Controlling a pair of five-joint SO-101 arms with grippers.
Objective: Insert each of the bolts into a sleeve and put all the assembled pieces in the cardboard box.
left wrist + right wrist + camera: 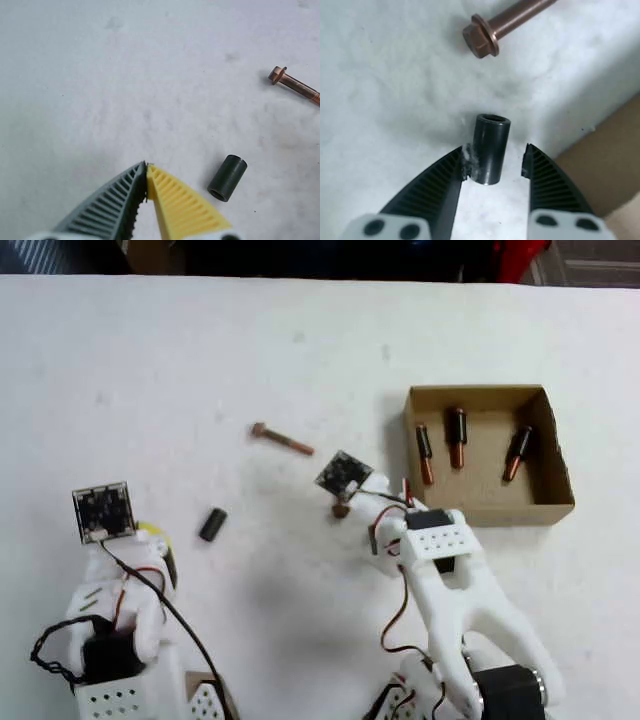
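a black sleeve (491,149) is sitting between the parted fingers of the right claw (495,161), touching one finger and apart from the other. a copper bolt (492,31) is lying near it on the white worktop (200,340). the cardboard box (488,508) beside that arm is holding three assembled pieces (457,437). a second sleeve (228,177) is lying near the left claw (146,172), which is closed on nothing, with another bolt (295,85) well beyond it.
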